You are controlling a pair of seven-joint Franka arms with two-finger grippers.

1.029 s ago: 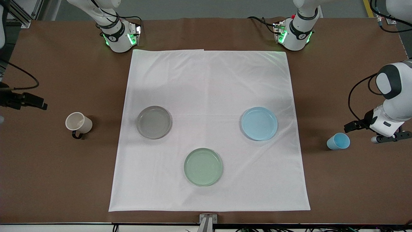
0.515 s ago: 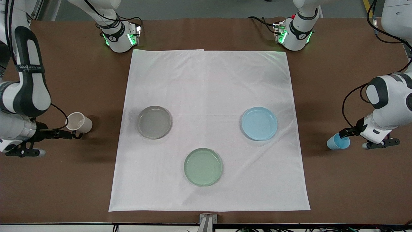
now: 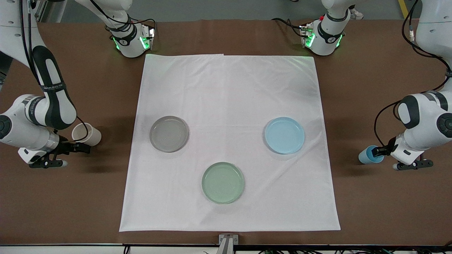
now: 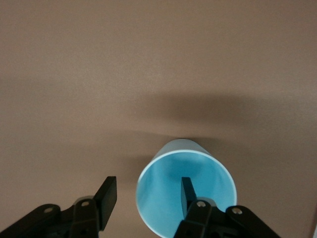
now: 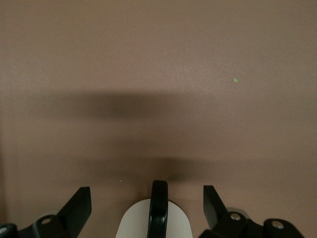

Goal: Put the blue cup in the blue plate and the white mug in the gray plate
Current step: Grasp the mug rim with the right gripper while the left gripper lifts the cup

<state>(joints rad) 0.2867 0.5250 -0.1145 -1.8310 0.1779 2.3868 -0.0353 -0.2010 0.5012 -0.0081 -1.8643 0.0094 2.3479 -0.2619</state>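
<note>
Both arms have descended — left gripper point(image 4: 146, 198) narrowing astride the small light-blue tapered cup's point(image 4: 185, 191) rim, not yet clamped; right gripper point(image 5: 147, 206) spread around the cream-white mug's point(image 5: 153, 223) dark loop handle point(image 5: 159, 208) — grasps imminent.

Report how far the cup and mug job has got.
Nothing is placed: blue plate and gray plate hold nothing. In hand: left tool straddles the blue cup wall, one finger inside; right tool brackets the white mug handle, open. Left: lifting and placing both.
</note>
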